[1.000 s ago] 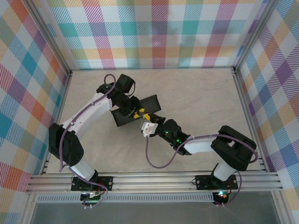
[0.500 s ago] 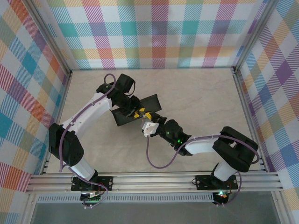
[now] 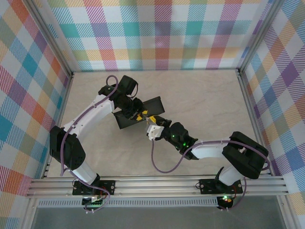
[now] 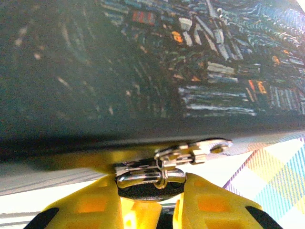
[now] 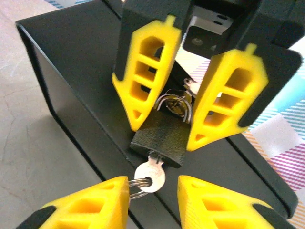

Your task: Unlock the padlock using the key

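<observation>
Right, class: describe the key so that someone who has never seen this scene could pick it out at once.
Find the black box; against it the left gripper holds a small dark padlock. The key sticks out of the padlock's base. It is the only flat silvery piece there, with a round head and a thin wire ring through it.

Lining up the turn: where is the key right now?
Right wrist view, centre: the key sits in the lower end of the padlock, its head between the open fingertips of the right gripper.
</observation>
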Available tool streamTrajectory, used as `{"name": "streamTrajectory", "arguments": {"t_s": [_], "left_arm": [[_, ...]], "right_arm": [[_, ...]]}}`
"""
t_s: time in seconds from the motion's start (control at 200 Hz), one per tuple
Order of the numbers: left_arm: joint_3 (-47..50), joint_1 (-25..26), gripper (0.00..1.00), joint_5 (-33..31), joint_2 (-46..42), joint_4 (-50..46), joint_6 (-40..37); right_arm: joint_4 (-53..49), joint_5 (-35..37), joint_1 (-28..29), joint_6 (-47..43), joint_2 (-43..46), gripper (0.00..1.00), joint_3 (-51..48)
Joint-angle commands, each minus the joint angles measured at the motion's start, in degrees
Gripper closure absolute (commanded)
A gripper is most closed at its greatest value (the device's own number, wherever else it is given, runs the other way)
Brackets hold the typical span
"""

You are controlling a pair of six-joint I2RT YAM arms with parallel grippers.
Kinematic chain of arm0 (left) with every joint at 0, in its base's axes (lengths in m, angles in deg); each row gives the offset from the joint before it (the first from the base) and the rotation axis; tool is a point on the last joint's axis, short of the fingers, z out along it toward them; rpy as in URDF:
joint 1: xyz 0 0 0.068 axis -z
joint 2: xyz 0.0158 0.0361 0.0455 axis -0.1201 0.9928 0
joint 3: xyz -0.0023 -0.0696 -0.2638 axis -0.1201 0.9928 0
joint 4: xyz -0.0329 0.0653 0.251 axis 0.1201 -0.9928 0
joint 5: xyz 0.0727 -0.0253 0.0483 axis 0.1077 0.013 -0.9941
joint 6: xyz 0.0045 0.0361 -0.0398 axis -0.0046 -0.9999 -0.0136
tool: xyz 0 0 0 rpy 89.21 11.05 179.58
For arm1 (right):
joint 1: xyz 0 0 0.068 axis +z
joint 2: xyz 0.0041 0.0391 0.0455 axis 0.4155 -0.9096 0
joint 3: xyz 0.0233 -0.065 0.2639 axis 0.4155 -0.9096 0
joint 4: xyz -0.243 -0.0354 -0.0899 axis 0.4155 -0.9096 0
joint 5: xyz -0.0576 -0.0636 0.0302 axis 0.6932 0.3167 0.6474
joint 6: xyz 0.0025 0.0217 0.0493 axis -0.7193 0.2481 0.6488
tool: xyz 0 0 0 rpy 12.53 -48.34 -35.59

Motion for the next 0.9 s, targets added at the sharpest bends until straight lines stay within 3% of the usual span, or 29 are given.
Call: {"name": "streamTrajectory", "arguments": {"t_s": [0.0,0.9], "left_arm": [[-3.02,-0.19,0.95,0.75,-0.29,1.20,0.44],[-2.75,0.39,0.95,2.51,-0.22,2.61,1.84]], "right_arm": [[-0.63,-1.13,0.14,1.68,0.79,0.70,-0.27],[2.87,3.06,0.17,2.14,-5.08,0.75,6.01]]}}
